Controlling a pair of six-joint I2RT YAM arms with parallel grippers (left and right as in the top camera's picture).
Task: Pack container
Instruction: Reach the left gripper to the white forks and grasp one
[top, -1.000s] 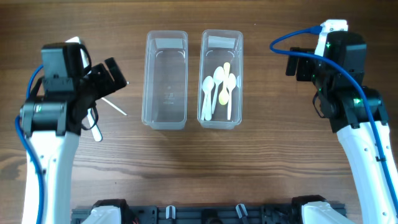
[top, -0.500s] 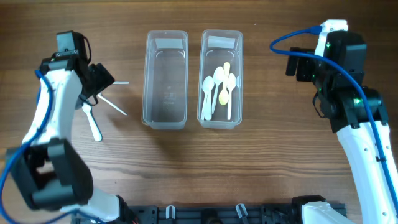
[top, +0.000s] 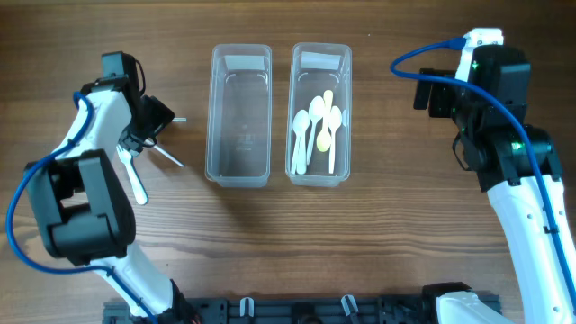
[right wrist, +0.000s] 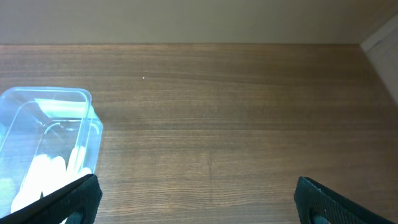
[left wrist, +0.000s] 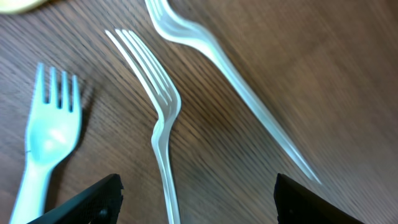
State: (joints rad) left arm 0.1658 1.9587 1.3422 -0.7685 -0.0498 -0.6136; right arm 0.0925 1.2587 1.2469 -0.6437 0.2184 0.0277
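While the left fingers gape wide (gripping nothing), a white fork lies between them

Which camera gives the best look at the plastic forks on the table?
Left wrist: the forks fill the frame, tines clear. Overhead shows only thin white slivers beside the left arm. Right wrist shows none, just the spoon container.

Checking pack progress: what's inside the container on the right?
Inside the right container: a loose pile of white spoons, one yellowish spoon among them. They overlap, so the count and anything beneath them can't be told.
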